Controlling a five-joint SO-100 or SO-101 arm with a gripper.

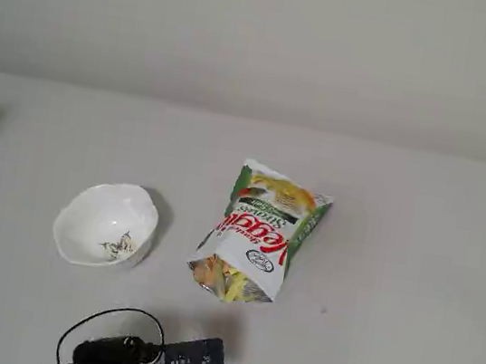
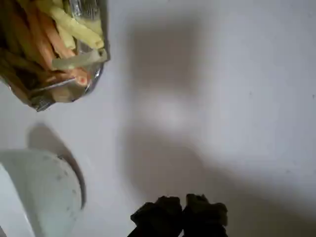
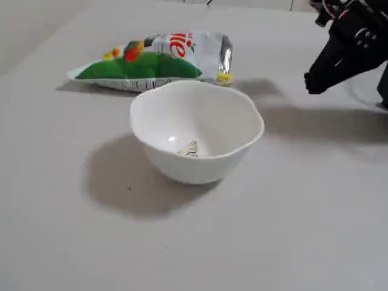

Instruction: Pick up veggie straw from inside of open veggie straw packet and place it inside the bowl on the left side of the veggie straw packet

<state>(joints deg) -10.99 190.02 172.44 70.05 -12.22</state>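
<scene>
In a fixed view from above, the packet (image 1: 259, 235) lies flat on the pale table (image 1: 396, 260), its open mouth toward the lower edge of the frame with yellow straws showing in it. The bowl (image 1: 106, 224) stands to its left, apart from it, with only a small dark mark inside. The arm (image 1: 143, 361) shows as a dark shape with a looped cable at the bottom edge, below the gap between bowl and packet. In the wrist view, the gripper (image 2: 181, 212) enters from the bottom edge, its two dark fingertips pressed together with nothing between them, above bare table. The packet's open mouth (image 2: 54, 54) fills the upper left corner, packed with yellow and orange sticks; one pale straw (image 2: 79, 59) lies across the opening at its lip. The bowl's rim (image 2: 39, 192) sits at lower left. In a fixed view from the side, the bowl (image 3: 197, 130) stands in front, the packet (image 3: 151, 60) behind it, and the gripper (image 3: 315, 83) hangs at the right, above the table and well clear of both; whether it is closed cannot be told here.
</scene>
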